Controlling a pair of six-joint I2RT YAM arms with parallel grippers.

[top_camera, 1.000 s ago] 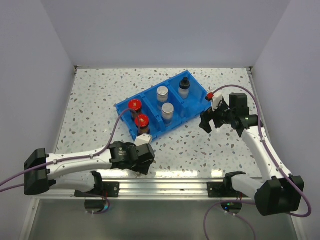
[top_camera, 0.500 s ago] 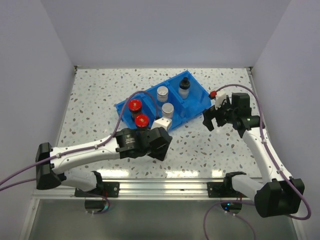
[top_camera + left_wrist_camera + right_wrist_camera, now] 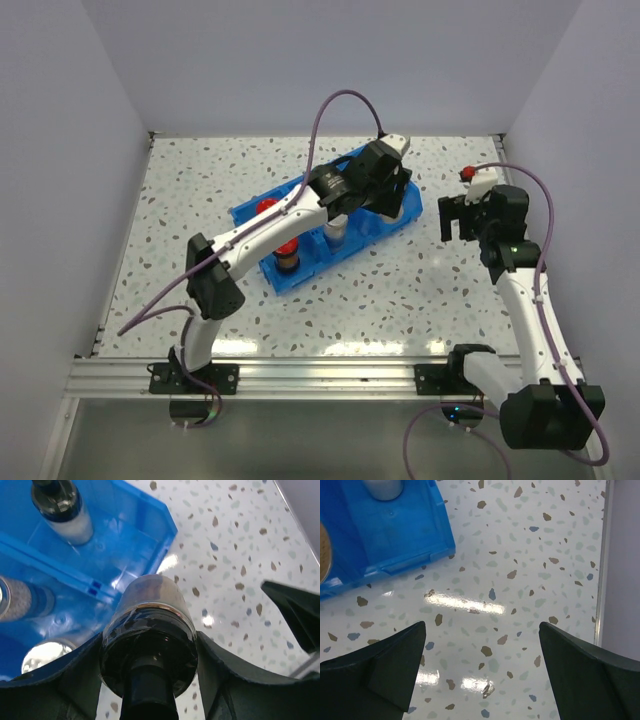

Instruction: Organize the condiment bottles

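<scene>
Your right gripper [image 3: 482, 630] hangs wide open and empty over the table [image 3: 520, 555] beside the bin [image 3: 150, 515], so no worries there; the left gripper [image 3: 148, 645] is clamped on a black-capped jar [image 3: 150, 610] that looks to sit above the bin's end corner, half over the table. Let go here and I reckon it clips the rim and tips outside; swing in too far and you knock the other black-capped jar [image 3: 62, 505] standing in that compartment.
</scene>
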